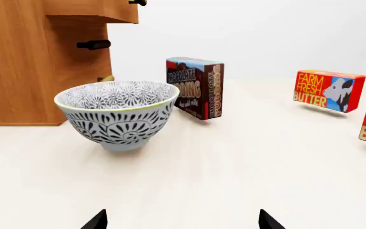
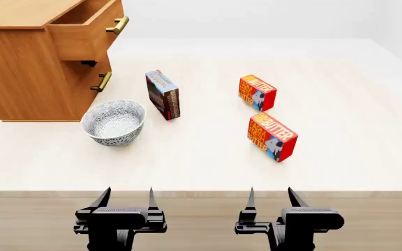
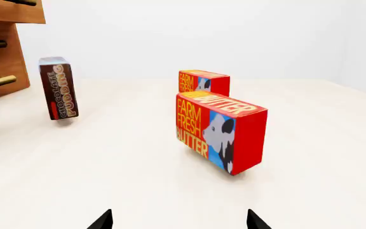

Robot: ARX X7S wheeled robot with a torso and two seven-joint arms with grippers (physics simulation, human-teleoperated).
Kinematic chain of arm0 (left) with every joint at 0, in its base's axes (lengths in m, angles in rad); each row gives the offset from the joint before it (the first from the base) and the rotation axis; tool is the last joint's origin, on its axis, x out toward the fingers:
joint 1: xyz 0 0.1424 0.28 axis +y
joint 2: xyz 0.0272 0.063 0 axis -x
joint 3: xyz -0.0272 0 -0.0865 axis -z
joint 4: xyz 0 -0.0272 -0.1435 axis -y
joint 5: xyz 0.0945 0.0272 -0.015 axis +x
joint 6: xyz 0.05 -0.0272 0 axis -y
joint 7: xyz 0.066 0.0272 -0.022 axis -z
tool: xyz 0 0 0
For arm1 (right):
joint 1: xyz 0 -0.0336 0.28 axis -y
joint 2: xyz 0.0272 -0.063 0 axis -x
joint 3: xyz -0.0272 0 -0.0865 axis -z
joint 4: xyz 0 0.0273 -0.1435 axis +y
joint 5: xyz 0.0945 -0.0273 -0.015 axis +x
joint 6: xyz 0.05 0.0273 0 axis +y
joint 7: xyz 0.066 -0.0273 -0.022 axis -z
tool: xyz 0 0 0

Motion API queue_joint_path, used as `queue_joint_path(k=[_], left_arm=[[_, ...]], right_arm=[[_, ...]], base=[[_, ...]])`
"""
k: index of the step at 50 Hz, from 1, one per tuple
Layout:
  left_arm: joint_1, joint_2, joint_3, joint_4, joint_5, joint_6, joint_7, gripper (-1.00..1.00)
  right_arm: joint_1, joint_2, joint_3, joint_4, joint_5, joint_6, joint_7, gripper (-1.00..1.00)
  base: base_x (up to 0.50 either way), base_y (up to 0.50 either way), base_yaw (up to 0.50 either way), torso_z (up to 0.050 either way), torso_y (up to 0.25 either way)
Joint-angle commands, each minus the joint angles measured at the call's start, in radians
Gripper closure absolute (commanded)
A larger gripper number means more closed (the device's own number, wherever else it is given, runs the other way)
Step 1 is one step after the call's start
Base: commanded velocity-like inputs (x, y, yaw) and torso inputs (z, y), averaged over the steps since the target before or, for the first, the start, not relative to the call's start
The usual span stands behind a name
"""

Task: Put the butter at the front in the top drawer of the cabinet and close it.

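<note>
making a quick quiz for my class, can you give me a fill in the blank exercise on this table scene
1. The top drawer of the cabinet is ____.
2. The number of butter cartons on the table is ____.
3. The patterned bowl holds ____.
4. The box standing between the bowl and the butter cartons is chocolate ____.

Missing words: open; two; nothing; pudding

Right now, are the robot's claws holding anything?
Left claw: open, holding nothing.
Right claw: open, holding nothing.
</note>
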Motion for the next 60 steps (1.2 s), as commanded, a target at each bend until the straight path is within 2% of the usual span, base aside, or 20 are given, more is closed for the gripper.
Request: queue_joint_path(k=[1, 11, 16, 19, 22, 26, 28, 30, 33, 36, 37, 40, 41, 45, 50, 56, 60], left_arm=[[-0.001, -0.016, 0.018, 0.0, -0.016, 0.0, -0.019, -1.0], [0.006, -0.045, 0.039, 0.044, -0.053, 0.08, -0.06, -1.0], [-0.005, -0.063, 0.045, 0.13, -0.05, 0.013, -0.082, -1.0], [-0.042, -0.073, 0.053, 0.243, -0.025, -0.204, -0.114, -1.0], [-0.141, -0.091, 0.057, 0.42, -0.032, -0.556, -0.114, -1.0], [-0.341, -0.125, 0.042, 0.587, -0.077, -0.952, -0.079, -1.0], [-0.503, -0.147, 0.031, 0.619, -0.099, -1.14, -0.06, -1.0], [-0.637, -0.17, 0.041, 0.602, -0.102, -1.24, -0.05, -1.0], [-0.83, -0.209, 0.082, 0.528, -0.104, -1.317, -0.026, -1.0], [-1.013, -0.225, 0.111, 0.405, -0.12, -1.398, 0.009, -1.0], [-1.091, -0.229, 0.129, 0.341, -0.123, -1.409, 0.022, -1.0], [-1.265, -0.218, 0.146, 0.16, -0.132, -1.41, 0.05, -1.0], [-1.339, -0.213, 0.154, 0.068, -0.134, -1.393, 0.063, -1.0], [-1.555, -0.19, 0.184, -0.265, -0.123, -1.249, 0.096, -1.0], [-1.753, -0.16, 0.256, -0.663, -0.096, -1.033, 0.147, -1.0], [-2.012, -0.089, 0.28, -1.265, -0.066, -0.688, 0.165, -1.0], [-2.036, -0.081, 0.282, -1.308, -0.057, -0.66, 0.175, -1.0]], right_arm=[[0.001, 0.015, -0.02, -0.006, 0.017, -0.002, 0.019, -1.0], [-0.013, 0.054, -0.063, -0.068, 0.024, -0.083, 0.047, -1.0], [0.0, 0.069, -0.085, -0.184, -0.006, 0.011, 0.065, -1.0], [0.032, 0.078, -0.087, -0.297, 0.001, 0.186, 0.06, -1.0], [0.105, 0.114, -0.081, -0.461, 0.043, 0.48, 0.017, -1.0], [0.278, 0.163, -0.054, -0.642, 0.099, 0.883, -0.019, -1.0], [0.436, 0.187, -0.045, -0.706, 0.127, 1.148, -0.036, -1.0], [0.565, 0.214, -0.058, -0.717, 0.151, 1.315, -0.063, -1.0], [0.736, 0.246, -0.084, -0.668, 0.178, 1.475, -0.099, -1.0], [0.886, 0.25, -0.073, -0.571, 0.219, 1.57, -0.114, -1.0], [0.947, 0.262, -0.069, -0.503, 0.289, 1.57, -0.069, -1.0], [1.087, 0.307, -0.056, -0.352, 0.6, 1.57, 0.159, -1.0], [1.13, 0.307, -0.058, -0.314, 0.639, 1.569, 0.181, -1.0], [1.224, 0.286, -0.05, -0.201, 0.651, 1.529, 0.173, -1.0], [1.263, 0.277, -0.033, -0.109, 0.641, 1.487, 0.17, -1.0], [1.317, 0.275, -0.014, -0.084, 0.649, 1.479, 0.169, -1.0], [1.348, 0.278, -0.014, -0.06, 0.65, 1.472, 0.165, -1.0]], base=[[0.0, 0.0, 0.0, 0.0, 0.0], [0.0, 0.0, 0.0, 0.0, 0.0], [0.0, 0.0, 0.0, 0.0, 0.0], [0.0, 0.0, 0.0, 0.0, 0.0], [0.0, 0.0, 0.0, 0.0, 0.0], [0.0, 0.0, 0.0, 0.0, 0.0], [0.0, 0.0, 0.0, 0.0, 0.0], [0.0, 0.0, 0.0, 0.0, 0.0], [0.0, 0.0, 0.0, 0.0, 0.0], [0.0, 0.0, 0.0, 0.0, 0.0], [0.0, 0.0, 0.0, 0.0, 0.0], [0.0, 0.0, 0.0, 0.0, 0.0], [0.0, 0.0, 0.0, 0.0, 0.0], [0.0, 0.0, 0.0, 0.0, 0.0], [0.0, 0.0, 0.0, 0.0, 0.0], [0.0, 0.0, 0.0, 0.0, 0.0], [0.0, 0.0, 0.0, 0.0, 0.0]])
